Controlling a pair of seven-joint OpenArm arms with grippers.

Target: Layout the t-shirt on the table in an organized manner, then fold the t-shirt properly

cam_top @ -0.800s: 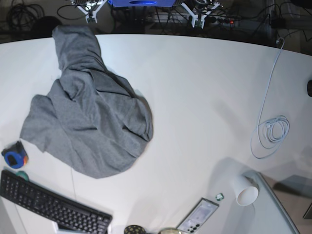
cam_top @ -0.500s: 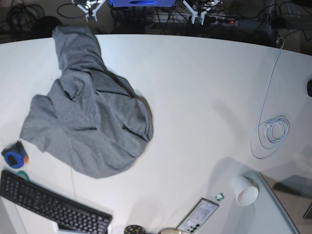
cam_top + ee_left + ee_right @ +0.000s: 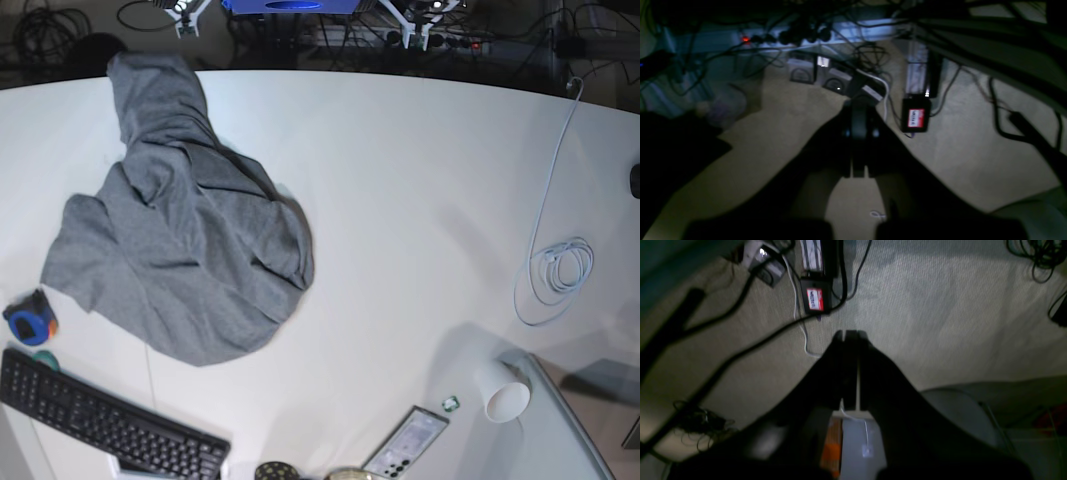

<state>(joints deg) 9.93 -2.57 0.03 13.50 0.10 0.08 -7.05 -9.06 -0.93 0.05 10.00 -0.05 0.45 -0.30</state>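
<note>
Both claws, left gripper (image 3: 858,166) and right gripper (image 3: 849,386), closed and empty, far from the crumpled t-shirt (image 3: 185,240) on the table (image 3: 420,200); laying out not yet begun, reaching for it likely comes next.

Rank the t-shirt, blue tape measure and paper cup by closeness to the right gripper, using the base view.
The right gripper, shut, sits beyond the table at its far edge, upper left.
1. t-shirt, left side, reaching that edge.
2. tape measure, left edge, lower down.
3. cup, lower right.

The keyboard (image 3: 105,425) and phone (image 3: 405,445) run off the bottom edge.
</note>
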